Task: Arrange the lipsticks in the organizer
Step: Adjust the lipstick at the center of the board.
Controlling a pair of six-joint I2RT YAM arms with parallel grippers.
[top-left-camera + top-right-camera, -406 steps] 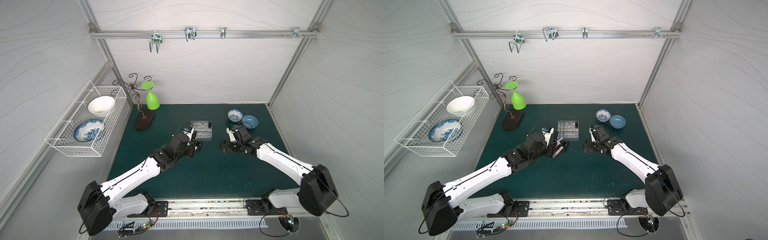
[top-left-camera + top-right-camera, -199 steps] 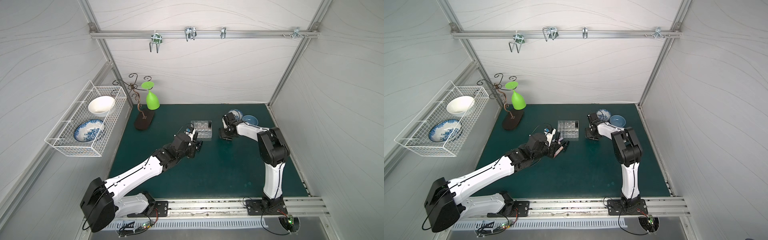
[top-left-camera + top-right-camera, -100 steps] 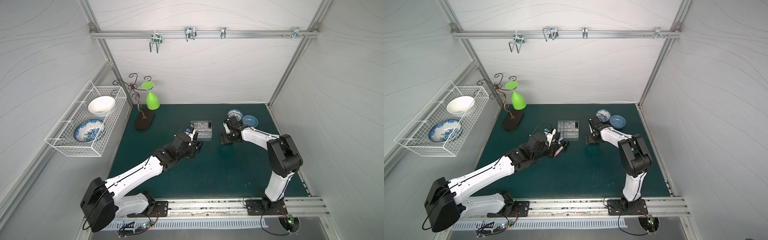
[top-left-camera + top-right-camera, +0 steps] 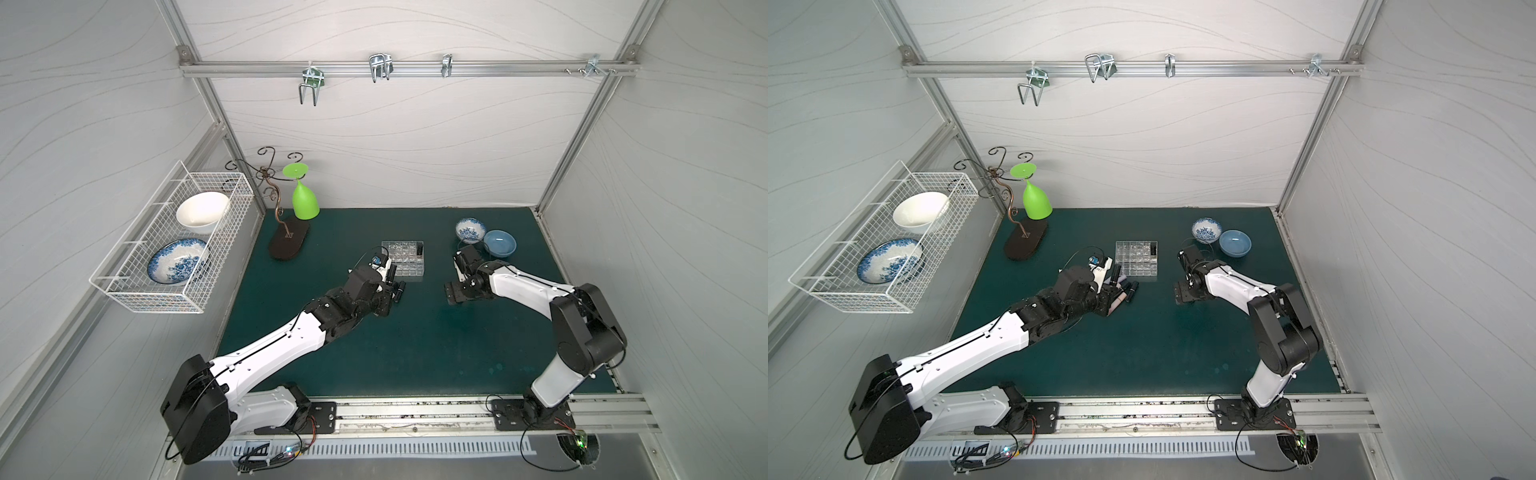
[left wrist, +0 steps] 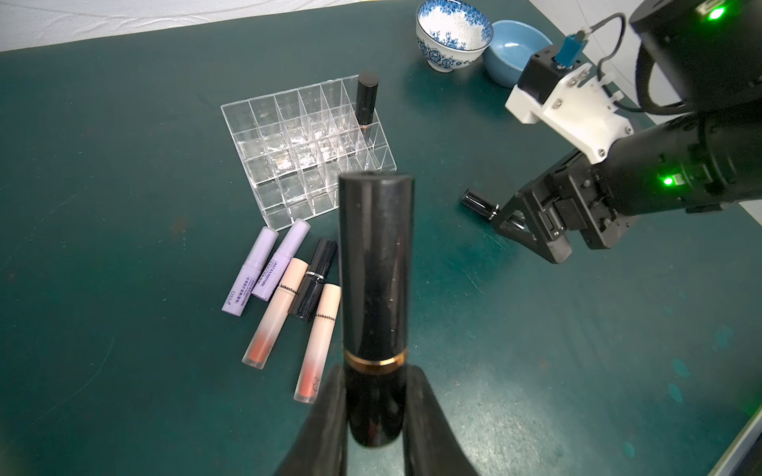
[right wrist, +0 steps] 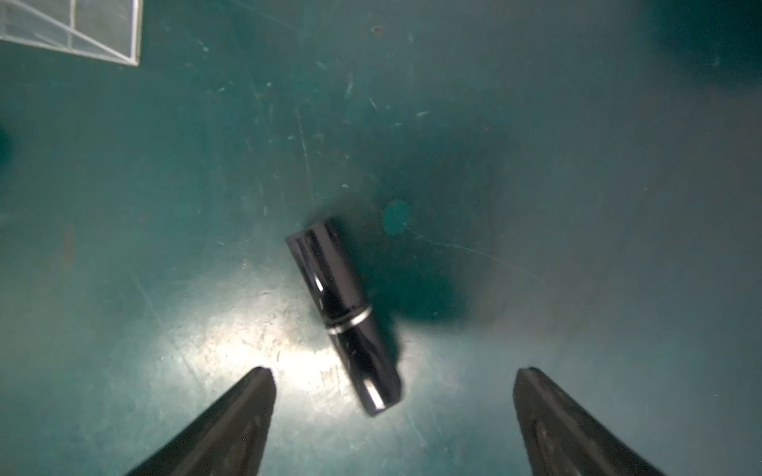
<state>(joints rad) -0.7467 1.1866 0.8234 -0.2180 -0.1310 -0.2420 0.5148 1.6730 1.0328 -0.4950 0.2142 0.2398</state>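
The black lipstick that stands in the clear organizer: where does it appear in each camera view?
Both top views: the black lipstick stands in the organizer, at its edge toward the blue bowl.
Left wrist: the same lipstick sticks up from a cell on the organizer's side nearest that bowl.
Right wrist: not in it; only one organizer corner shows.
Shared landmark: the organizer.

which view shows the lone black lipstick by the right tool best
The right wrist view: the black lipstick lies there full length, unblocked, before the open right tool. The left wrist view shows only one end, the rest behind that tool. In both top views I cannot make it out.
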